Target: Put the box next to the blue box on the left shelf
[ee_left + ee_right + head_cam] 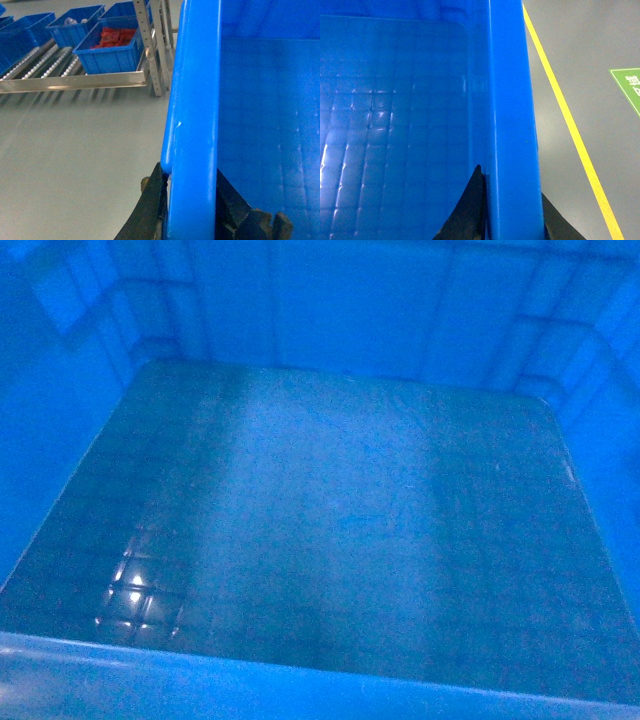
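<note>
The box (330, 520), a large bright blue crate with a grid-embossed floor, fills the head view and hides both arms there. In the left wrist view my left gripper (190, 172) is shut on the box's left rim (195, 100), one black finger outside and one inside. The right wrist view shows my right gripper (511, 182) shut on the right rim (510, 100) in the same way. Far off at the upper left stands a roller shelf (75, 80) with several blue boxes on it. The nearest blue box (112, 55) holds red packets.
A perforated metal shelf post (150, 50) rises beside the nearest shelf box. Bare grey floor (75, 150) lies between the shelf and the held box. On the right, a yellow floor line (570, 125) and a green floor marking (627, 87) show.
</note>
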Robot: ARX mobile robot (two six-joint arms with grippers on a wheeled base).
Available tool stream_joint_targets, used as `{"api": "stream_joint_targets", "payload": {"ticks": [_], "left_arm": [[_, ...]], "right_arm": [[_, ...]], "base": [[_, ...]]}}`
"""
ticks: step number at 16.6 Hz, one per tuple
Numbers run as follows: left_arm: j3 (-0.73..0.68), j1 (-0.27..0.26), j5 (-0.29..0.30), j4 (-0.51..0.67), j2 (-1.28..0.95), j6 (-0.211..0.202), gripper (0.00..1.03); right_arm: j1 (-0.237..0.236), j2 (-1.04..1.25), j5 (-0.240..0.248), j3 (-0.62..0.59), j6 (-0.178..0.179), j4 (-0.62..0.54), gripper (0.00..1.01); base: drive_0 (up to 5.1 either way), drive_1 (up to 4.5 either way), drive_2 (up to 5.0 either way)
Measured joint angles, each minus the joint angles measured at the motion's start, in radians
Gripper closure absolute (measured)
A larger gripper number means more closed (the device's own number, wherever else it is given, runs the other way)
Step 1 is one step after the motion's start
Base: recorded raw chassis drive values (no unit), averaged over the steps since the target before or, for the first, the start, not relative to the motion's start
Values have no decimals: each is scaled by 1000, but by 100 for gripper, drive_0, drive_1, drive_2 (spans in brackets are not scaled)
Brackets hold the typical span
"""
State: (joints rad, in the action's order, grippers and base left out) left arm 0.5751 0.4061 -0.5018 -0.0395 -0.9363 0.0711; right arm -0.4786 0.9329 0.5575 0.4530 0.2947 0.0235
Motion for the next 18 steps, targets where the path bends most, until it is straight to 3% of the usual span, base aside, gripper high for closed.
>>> {"api": "stream_joint_targets", "payload": {"ticks": [18], "left_arm": [[0, 0, 1, 2, 0, 0, 87]], "right_arm": [[0, 0, 1, 0, 0, -1, 90]], "base": [[2, 426, -422]]}}
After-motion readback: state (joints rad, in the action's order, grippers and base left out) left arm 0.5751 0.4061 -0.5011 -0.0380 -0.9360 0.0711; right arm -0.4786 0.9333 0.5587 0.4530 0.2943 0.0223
